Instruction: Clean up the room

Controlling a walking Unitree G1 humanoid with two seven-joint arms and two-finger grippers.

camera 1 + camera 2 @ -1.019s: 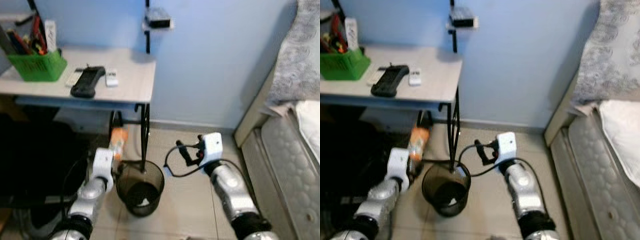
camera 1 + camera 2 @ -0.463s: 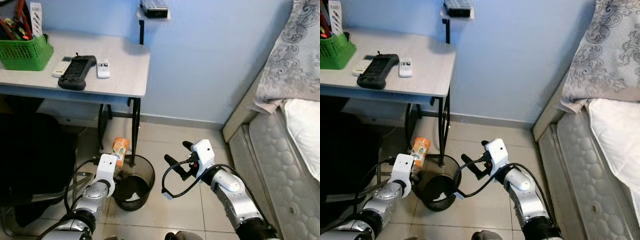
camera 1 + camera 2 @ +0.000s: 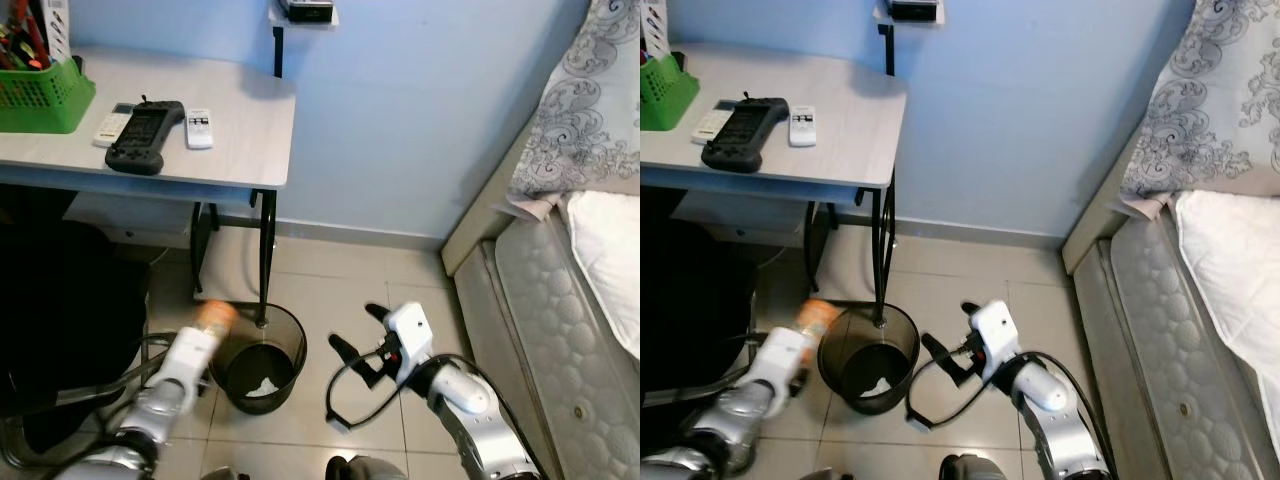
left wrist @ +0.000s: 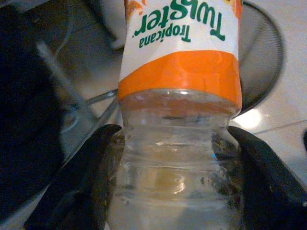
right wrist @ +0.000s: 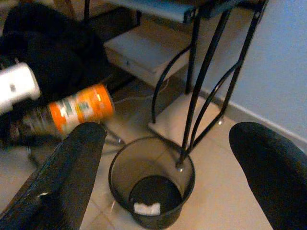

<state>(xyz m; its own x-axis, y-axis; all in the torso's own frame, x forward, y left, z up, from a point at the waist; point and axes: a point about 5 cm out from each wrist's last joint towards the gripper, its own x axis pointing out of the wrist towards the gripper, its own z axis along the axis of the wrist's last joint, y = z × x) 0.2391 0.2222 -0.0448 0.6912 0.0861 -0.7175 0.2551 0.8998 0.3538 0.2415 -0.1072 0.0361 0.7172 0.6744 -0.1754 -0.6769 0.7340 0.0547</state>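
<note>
Nearest you, your left gripper (image 4: 175,158) is clamped on a clear plastic Tropicana Twister bottle (image 4: 180,96) with an orange and white label. Its two black fingers (image 4: 91,167) press the bottle's ribbed clear section from either side. In the head views the bottle is blurred and sits at the end of your left arm, just beside the near left rim of a black mesh wastebasket (image 3: 258,345), not yet inside it.

The wastebasket stands on the tiled floor (image 3: 340,275), close to the black metal leg (image 3: 265,255) of a desk. A small white scrap (image 3: 264,383) lies at its bottom.

To the right of the basket, your right gripper (image 3: 352,330) hovers high over the tiles with its fingers spread wide and nothing between them. A black cable (image 3: 345,395) loops from its wrist.

Farther back, the grey desk (image 3: 240,130) stands against the blue wall (image 3: 420,110). On it lie a black handheld controller (image 3: 145,136), two white remotes (image 3: 199,128) and a green basket (image 3: 38,92) of tools.

On the far right is a bed with a quilted mattress (image 3: 560,330) and a patterned grey cover (image 3: 590,110).
</note>
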